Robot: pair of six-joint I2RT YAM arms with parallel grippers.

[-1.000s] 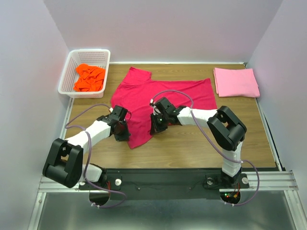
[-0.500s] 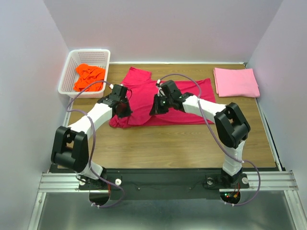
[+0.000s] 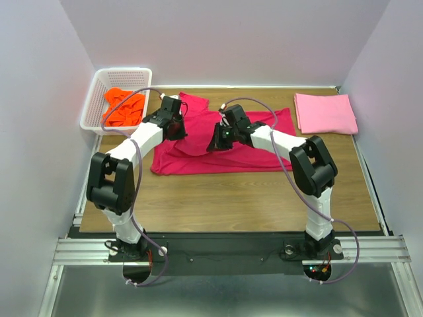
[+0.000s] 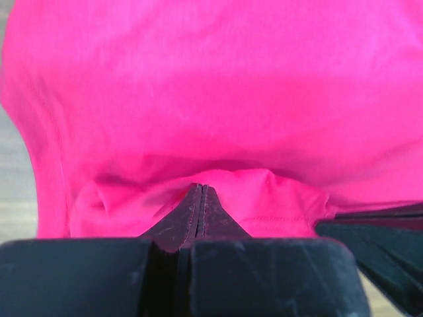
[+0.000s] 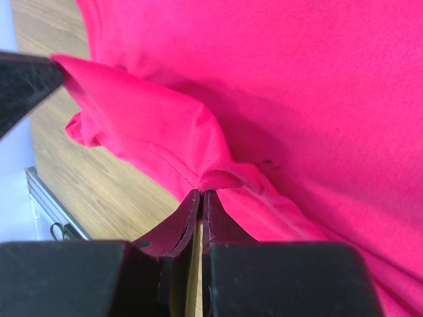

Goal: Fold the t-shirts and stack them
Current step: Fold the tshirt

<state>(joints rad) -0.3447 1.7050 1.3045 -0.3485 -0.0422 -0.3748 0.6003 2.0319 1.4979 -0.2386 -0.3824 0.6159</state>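
The crimson-red t-shirt lies across the middle of the table with its near part folded back over itself. My left gripper is shut on the red cloth at the fold's left end. My right gripper is shut on the same shirt at the fold's right end, a pinch of hem between its tips. A light pink t-shirt lies folded at the far right. The bright orange t-shirt sits crumpled in the basket.
The white lattice basket stands at the far left corner. Bare wood table stretches between the red shirt and the arm bases. Walls close in on the left, back and right.
Both grippers have carried the red shirt's near edge away from the bases toward the back, folding the lower part up over the shirt. The arms now reach much farther out.
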